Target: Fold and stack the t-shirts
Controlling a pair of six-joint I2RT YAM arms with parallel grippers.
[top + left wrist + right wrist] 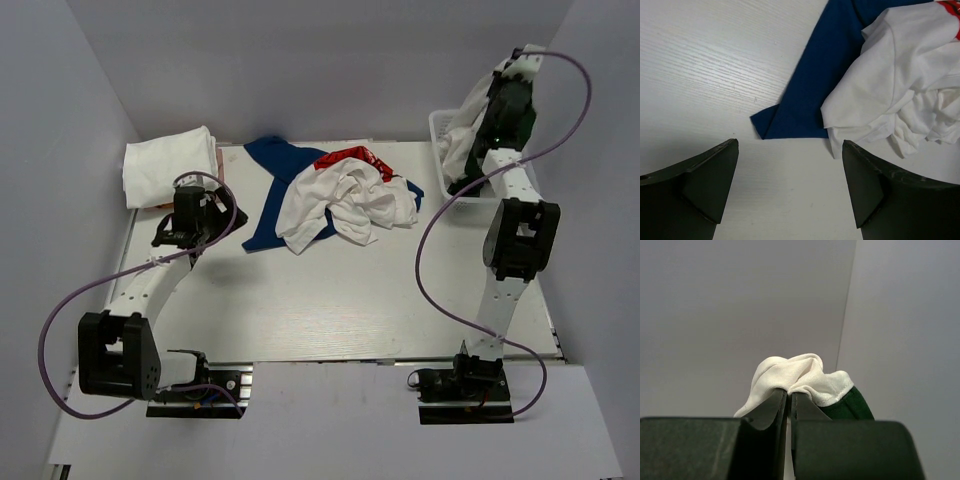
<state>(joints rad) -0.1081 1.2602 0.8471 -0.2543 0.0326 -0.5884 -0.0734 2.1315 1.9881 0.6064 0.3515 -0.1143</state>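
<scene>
- Plain navy blue cloth t-shirt [805,95] ahead of the left gripper [790,145].
- Plain crumpled white cloth t-shirt [900,75] to its right.
- At the right gripper [789,394]: cream-white cloth t-shirt [790,372], dark green cloth t-shirt [849,409].

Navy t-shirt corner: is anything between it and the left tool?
Nothing visible. The open left tool hovers over bare table; the navy t-shirt corner lies uncovered ahead, the crumpled white t-shirt overlapping it farther on.

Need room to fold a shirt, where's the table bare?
The wide near strip of white table, between the crumpled navy, white and red shirt pile and the arm bases. Crowded along the far edge: folded white shirt, that pile, white plastic lattice basket.
</scene>
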